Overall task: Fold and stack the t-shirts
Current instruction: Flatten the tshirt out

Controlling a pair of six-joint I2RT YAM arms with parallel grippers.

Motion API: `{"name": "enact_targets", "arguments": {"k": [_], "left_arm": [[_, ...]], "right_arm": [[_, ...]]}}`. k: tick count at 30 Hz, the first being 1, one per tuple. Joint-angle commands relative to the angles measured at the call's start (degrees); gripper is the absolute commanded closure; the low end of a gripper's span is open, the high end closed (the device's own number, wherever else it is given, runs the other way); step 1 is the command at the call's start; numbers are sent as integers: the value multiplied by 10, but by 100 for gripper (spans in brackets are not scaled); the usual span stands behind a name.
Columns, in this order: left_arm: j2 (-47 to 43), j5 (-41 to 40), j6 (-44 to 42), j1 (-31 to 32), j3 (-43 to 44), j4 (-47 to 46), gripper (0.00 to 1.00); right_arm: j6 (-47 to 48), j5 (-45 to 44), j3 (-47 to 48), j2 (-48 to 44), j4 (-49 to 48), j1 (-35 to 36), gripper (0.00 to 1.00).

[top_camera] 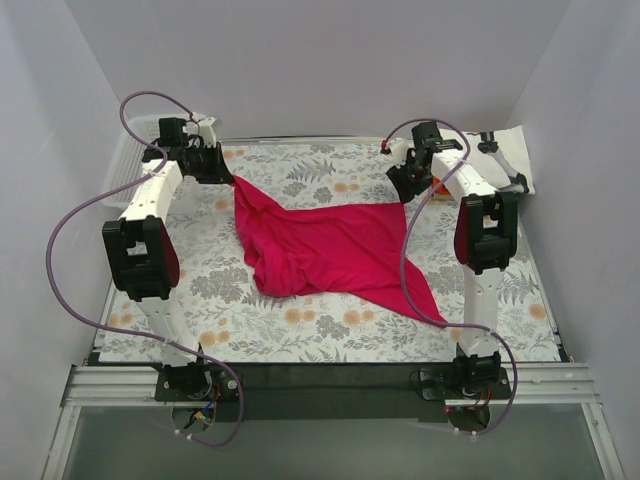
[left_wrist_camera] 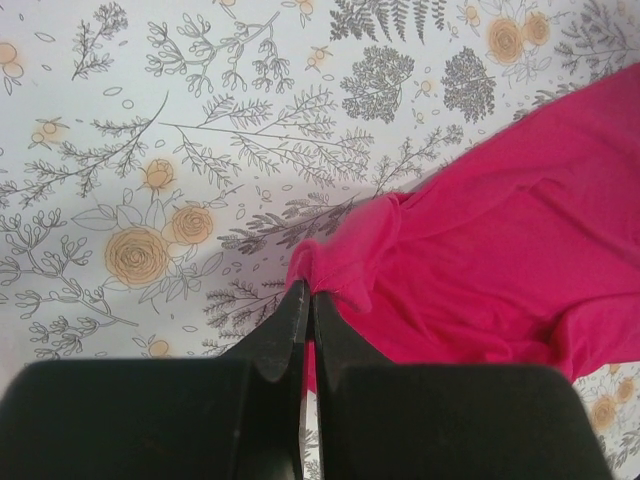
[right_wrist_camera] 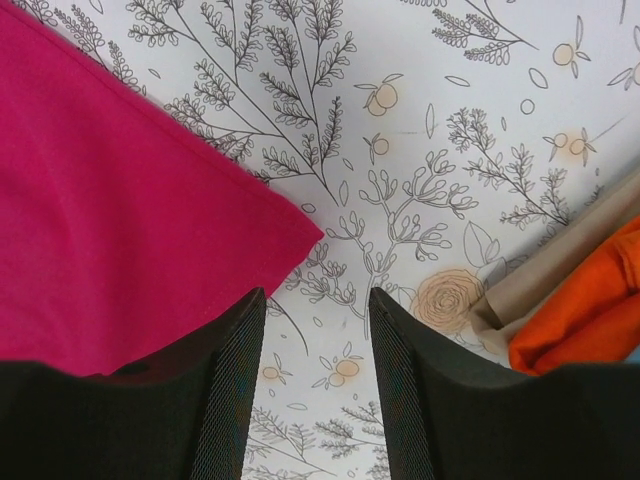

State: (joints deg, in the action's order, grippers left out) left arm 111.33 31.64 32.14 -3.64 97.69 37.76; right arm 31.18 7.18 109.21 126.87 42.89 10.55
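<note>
The pink shirt point(top_camera: 330, 250) lay rumpled on the table point(top_camera: 200, 290). It looked soft, light and likely to sag, so best taken at its corners. The left gripper point(left_wrist_camera: 308, 298) was pinching one corner; the right gripper point(right_wrist_camera: 315, 300) hung spread just by another. Only the right wrist view plainly showed an orange shirt point(right_wrist_camera: 590, 320) nearby.

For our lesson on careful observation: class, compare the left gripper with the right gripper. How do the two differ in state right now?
The left gripper has its fingers shut; the right gripper has its fingers apart. The left gripper pinches a fold of the crimson shirt; the right gripper holds nothing, with the shirt's corner lying just ahead of it. Both have black fingers and sit at the shirt's far edge.
</note>
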Motion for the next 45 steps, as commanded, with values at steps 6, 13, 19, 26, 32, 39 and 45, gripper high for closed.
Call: {"name": "enact_targets", "arguments": {"k": [6, 13, 19, 26, 32, 39, 45], "left_arm": [[-18, 9, -8, -1, -10, -6, 100], [-14, 5, -8, -1, -9, -7, 100], [-20, 4, 0, -1, 52, 20, 100], [-37, -23, 26, -5, 201, 49, 100], [-47, -29, 55, -7, 280, 44, 100], [-99, -50, 67, -7, 272, -20, 100], [-138, -73, 64, -7, 276, -55, 100]], "right_arm": [[-37, 49, 26, 39, -17, -4, 56], [-45, 61, 22, 67, -17, -4, 79], [-31, 64, 8, -12, -8, -13, 99], [-19, 48, 89, -141, 3, -69, 99], [-7, 35, 159, -208, 2, -91, 99], [-8, 15, 197, -253, -20, -99, 99], [-8, -14, 199, -285, -62, -99, 99]]}}
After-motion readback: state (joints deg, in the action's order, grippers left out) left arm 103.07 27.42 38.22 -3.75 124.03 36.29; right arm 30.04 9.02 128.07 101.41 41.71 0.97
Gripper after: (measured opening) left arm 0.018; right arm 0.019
